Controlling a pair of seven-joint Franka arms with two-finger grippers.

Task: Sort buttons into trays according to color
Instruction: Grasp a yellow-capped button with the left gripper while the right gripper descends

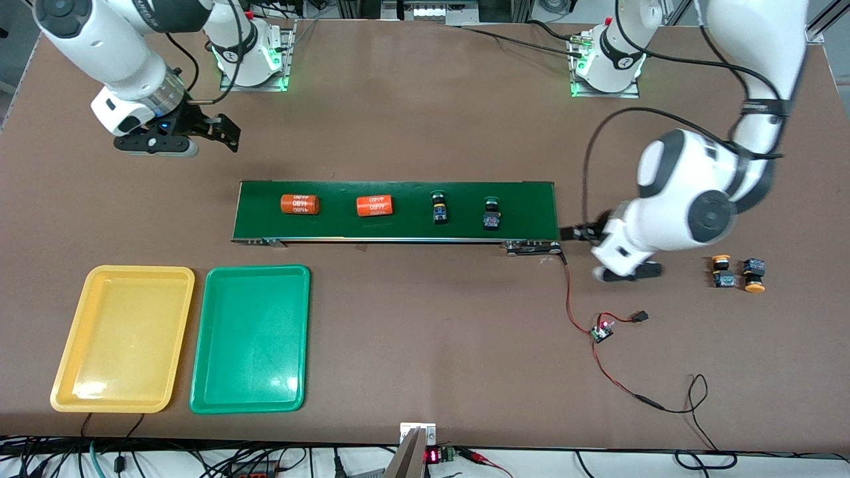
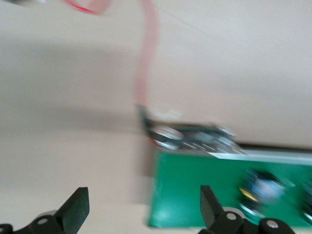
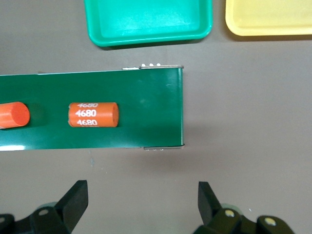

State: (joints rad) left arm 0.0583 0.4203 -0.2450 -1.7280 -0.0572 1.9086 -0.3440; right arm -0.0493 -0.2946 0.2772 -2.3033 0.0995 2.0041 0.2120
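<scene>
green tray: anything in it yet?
Empty. The green tray shows only bare floor; both green-capped buttons lie on the conveyor belt.

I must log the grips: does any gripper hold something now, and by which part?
Nothing is held. The left gripper is open at the belt's end; the right gripper is open over bare table.
</scene>
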